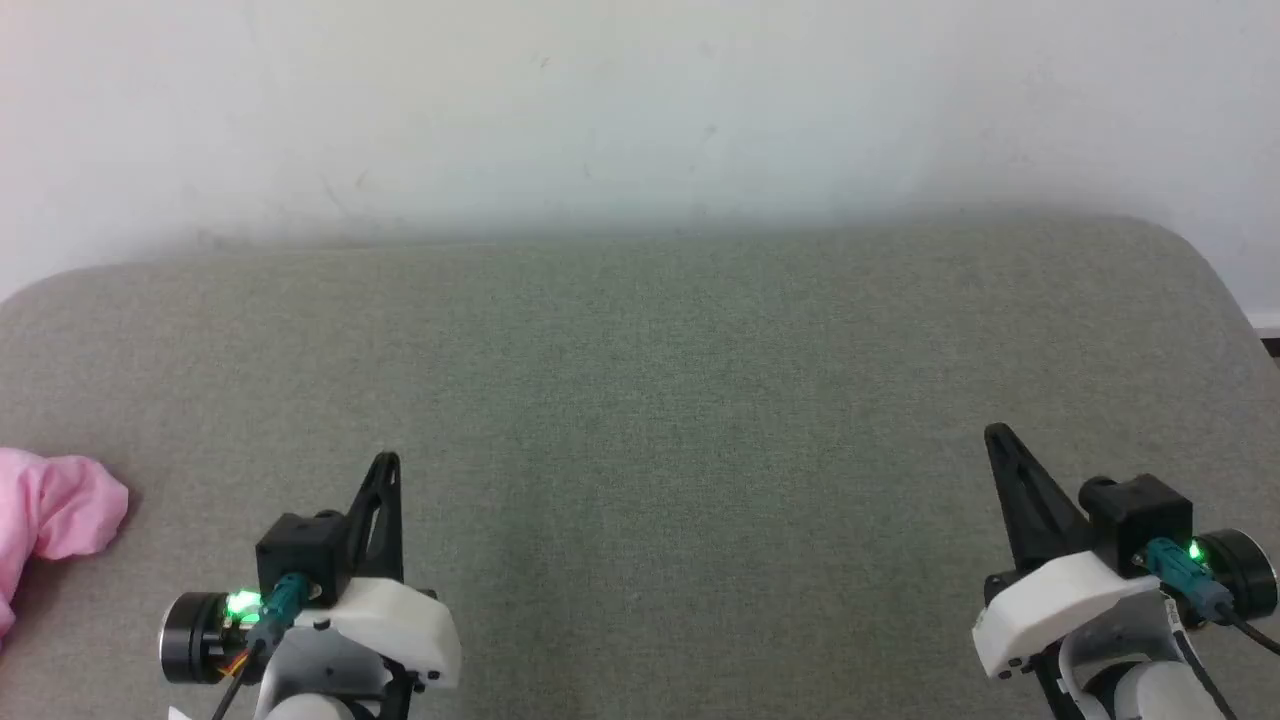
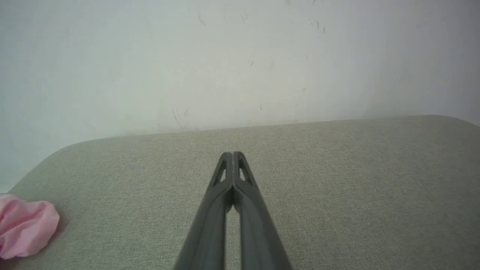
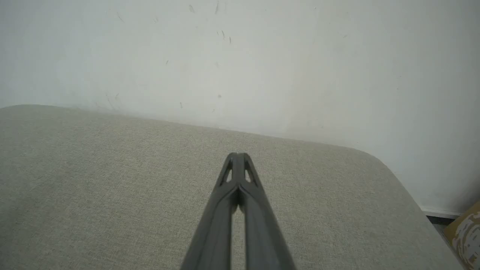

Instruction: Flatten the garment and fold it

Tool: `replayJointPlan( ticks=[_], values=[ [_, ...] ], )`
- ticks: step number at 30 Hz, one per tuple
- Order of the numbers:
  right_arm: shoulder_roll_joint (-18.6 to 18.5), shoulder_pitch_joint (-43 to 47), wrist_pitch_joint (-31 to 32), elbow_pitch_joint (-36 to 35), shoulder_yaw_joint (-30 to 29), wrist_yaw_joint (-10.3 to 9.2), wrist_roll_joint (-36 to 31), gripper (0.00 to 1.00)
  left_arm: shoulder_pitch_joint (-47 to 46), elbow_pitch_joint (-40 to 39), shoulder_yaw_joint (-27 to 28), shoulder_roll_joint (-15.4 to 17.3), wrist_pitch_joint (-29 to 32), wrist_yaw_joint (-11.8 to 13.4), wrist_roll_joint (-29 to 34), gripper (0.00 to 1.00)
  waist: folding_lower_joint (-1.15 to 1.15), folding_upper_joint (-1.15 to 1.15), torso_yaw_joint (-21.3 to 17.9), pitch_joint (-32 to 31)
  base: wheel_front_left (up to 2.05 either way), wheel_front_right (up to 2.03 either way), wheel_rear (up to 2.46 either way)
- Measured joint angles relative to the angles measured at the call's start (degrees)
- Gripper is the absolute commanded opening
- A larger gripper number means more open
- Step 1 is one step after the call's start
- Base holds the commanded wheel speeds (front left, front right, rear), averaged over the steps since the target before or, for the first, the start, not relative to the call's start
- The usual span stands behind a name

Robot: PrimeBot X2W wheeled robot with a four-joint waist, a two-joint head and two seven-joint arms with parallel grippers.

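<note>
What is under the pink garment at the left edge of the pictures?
The garment lies bunched on the grey-green upholstered surface. Anything directly beneath the cloth is covered, and the picture edge cuts off its left part.

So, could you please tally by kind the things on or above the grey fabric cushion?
Crumpled light-pink cloth garment: 1
Dark two-fingered grippers, both shut: 2, the left gripper and the right gripper
Total: 3

Garment (image 1: 55,505): thin pink cloth, soft, wrinkly. Seat pad (image 1: 640,380): grey-grn woven fabric, matt, coarse. Wall (image 1: 640,100): wht paint, matt, scuffed. Left gripper (image 2: 233,154), right gripper (image 3: 237,154): dark matt plastic, smooth.
</note>
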Motion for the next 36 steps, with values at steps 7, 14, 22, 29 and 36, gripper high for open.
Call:
replayJointPlan(
  ticks=[7,14,22,29,36],
  values=[
    [0.0,0.0,0.0,0.0,0.0,0.0,0.0,0.0,0.0,0.0,0.0,0.0,0.0,0.0,0.0,0.0,0.0,0.0,0.0,0.0,0.0,0.0,0.0],
    [0.0,0.0,0.0,0.0,0.0,0.0,0.0,0.0,0.0,0.0,0.0,0.0,0.0,0.0,0.0,0.0,0.0,0.0,0.0,0.0,0.0,0.0,0.0],
    [0.0,0.0,0.0,0.0,0.0,0.0,0.0,0.0,0.0,0.0,0.0,0.0,0.0,0.0,0.0,0.0,0.0,0.0,0.0,0.0,0.0,0.0,0.0],
    [-0.03,-0.02,-0.01,0.11,0.01,0.01,0.03,1.0,-0.01,0.09,-0.08,0.03,-0.01,0.08,-0.02,1.0,0.0,0.0,0.0,0.01,0.0,0.0,0.0],
    [-0.04,-0.02,-0.6,0.07,-0.43,0.01,1.33,1.0,-0.01,0.12,-0.48,0.03,-0.62,0.71,-0.03,1.0,0.0,0.0,0.03,0.14,0.0,0.0,0.0]
  ],
)
